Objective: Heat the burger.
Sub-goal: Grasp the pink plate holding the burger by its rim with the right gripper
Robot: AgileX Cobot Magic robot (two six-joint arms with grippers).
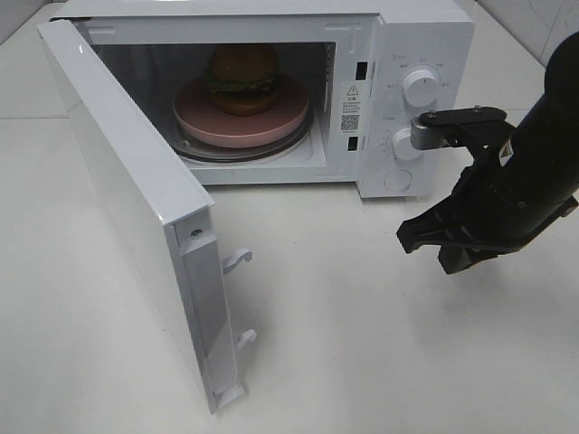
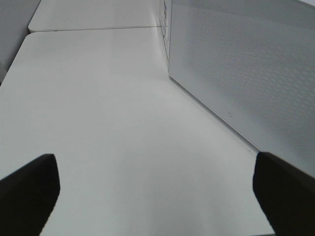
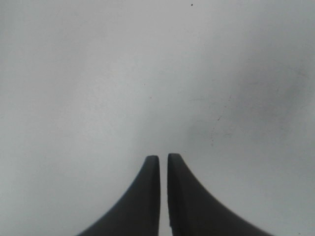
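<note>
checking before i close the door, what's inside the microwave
The burger sits on a pink plate on the glass turntable. The plate hides most of it.

place: lab bench | cue: bare white table, microwave (door open)

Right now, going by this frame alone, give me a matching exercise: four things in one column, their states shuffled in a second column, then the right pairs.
Things:
1. burger
2. microwave door
3. left claw
4. right claw

States:
a. shut, empty
b. swung open
c. sitting on the pink plate
d. open wide, empty

Pairs: 1-c, 2-b, 3-d, 4-a.
</note>
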